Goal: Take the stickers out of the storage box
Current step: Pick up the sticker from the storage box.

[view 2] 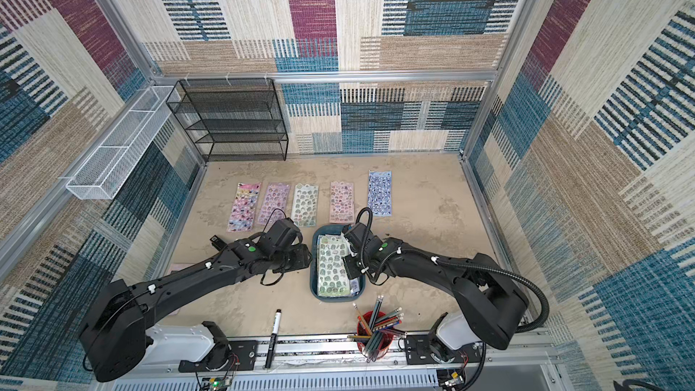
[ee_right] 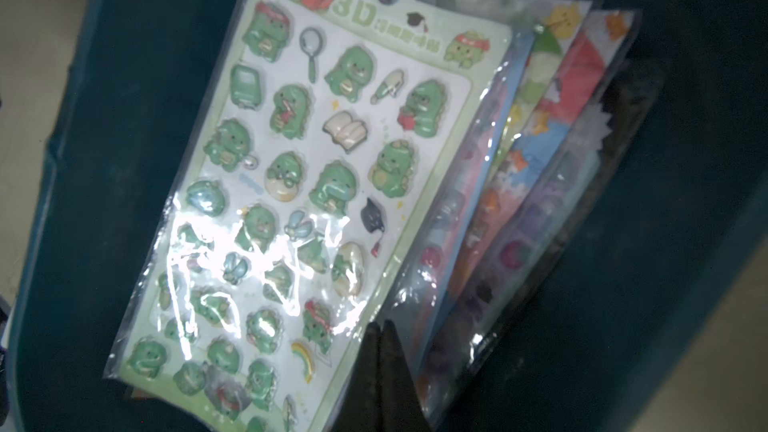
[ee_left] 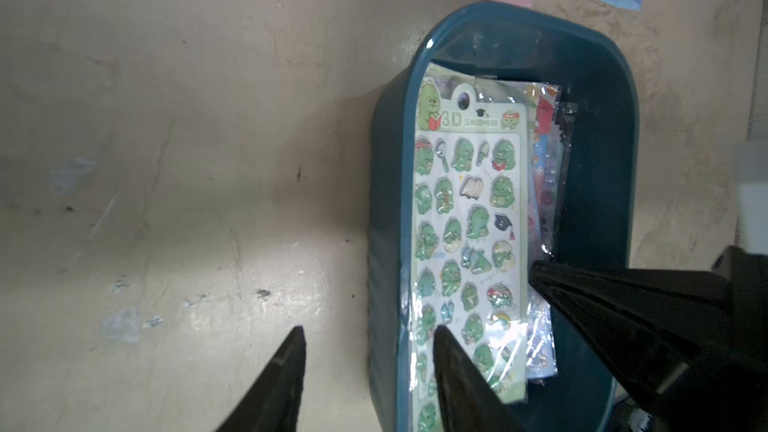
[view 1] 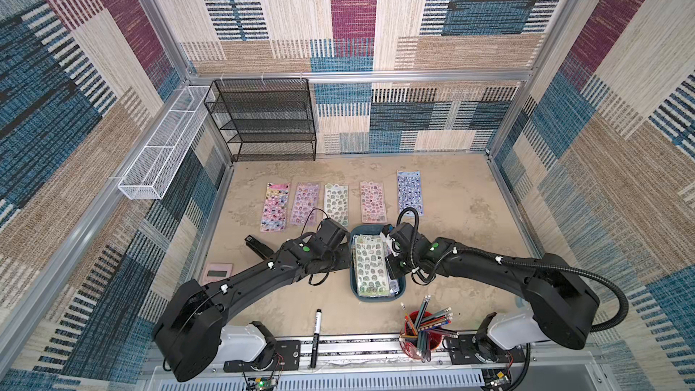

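The teal storage box (view 1: 352,268) (view 2: 336,296) stands mid-table with a stack of stickers in it. A pale green dinosaur sheet (view 1: 370,265) (ee_left: 465,222) (ee_right: 324,160) is on top. Red, blue and lilac sheets (ee_right: 552,126) fan out beneath it. My right gripper (ee_right: 380,326) is shut, its tips pinched on the green sheet's long edge inside the box. My left gripper (ee_left: 370,330) is open and straddles the box's left wall (ee_left: 386,243), with one finger over the table and one over the green sheet. Several more sheets (view 1: 336,203) (view 2: 304,204) lie in a row beyond the box.
A black mesh rack (view 1: 263,118) and a white wire basket (view 1: 161,144) are at the back left. A red cup of pencils (view 1: 421,329) and a black marker (view 1: 316,336) sit near the front edge. A stapler (view 1: 255,246) and a pink calculator (view 1: 216,272) lie under my left arm.
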`<state>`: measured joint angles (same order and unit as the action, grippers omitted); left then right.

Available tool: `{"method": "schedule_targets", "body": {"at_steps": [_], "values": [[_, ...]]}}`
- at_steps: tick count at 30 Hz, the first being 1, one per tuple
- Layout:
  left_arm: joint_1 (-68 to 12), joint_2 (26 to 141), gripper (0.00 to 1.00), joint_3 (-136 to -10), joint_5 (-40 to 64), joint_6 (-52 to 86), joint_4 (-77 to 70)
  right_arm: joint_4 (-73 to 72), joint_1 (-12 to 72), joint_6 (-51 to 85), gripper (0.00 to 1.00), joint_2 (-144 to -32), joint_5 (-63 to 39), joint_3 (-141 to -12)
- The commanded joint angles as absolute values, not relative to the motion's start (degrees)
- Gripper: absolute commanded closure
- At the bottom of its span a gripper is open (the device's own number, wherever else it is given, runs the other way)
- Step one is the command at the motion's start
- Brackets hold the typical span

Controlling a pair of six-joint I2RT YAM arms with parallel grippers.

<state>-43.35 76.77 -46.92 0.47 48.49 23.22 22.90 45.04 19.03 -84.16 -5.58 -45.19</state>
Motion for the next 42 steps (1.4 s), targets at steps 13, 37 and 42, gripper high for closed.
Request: {"method": "schedule_targets", "body": {"at_steps": [13, 37, 42], "values": [[-44.04, 84.79, 0.7, -51.46, 4.22, 49.93, 18.0, 13.79, 45.34, 20.41, 1.0, -90.31, -11.9, -47.0], [-43.97, 84.04, 0.69, -52.56, 2.77, 50.38, 20.43, 9.89, 45.33, 22.76, 1.0, -93.16, -17.45, -46.95], [-43.97, 82.18, 0.57, -54.72, 1.31, 49.62, 24.3, 8.81, 45.33, 23.31, 1.0, -95.62, -16.75, -45.9]]}}
